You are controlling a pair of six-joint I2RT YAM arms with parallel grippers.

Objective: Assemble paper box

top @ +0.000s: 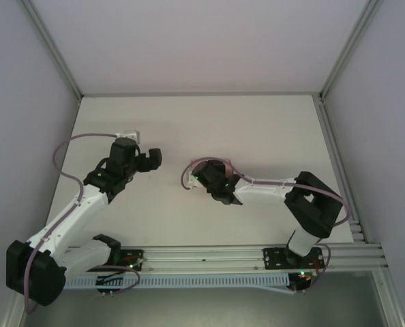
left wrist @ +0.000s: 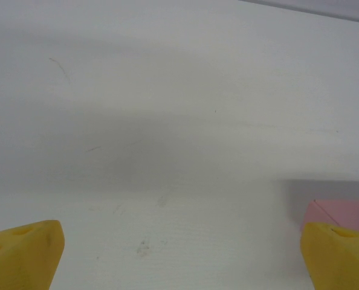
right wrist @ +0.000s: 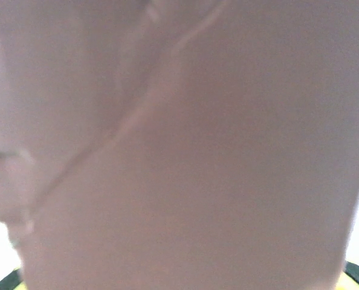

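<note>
Pink thin card of the paper box [right wrist: 185, 181] sits right up against the right wrist camera. It reads as a blurred, flat plane with one crease running slantwise from lower left to upper right and an uneven edge down the left side. From so close, its long axis and the way it points cannot be made out. In the overhead view the right gripper [top: 201, 170] is bent down over that spot. Its fingers are hidden behind the card except for yellow slivers at the bottom corners, so I cannot tell whether it is clamped on the box.

The left gripper [left wrist: 179, 257] is spread wide, with nothing between its yellow fingertips [left wrist: 25, 254]. Just ahead of its right-hand fingertip a corner of pink card pokes in, its tip aimed toward the gap between the fingers. The rest of that card is cut off by the fingertip and the frame edge. Farther ahead of the fingers lies the white table top [left wrist: 167, 90], faintly scuffed.
</note>
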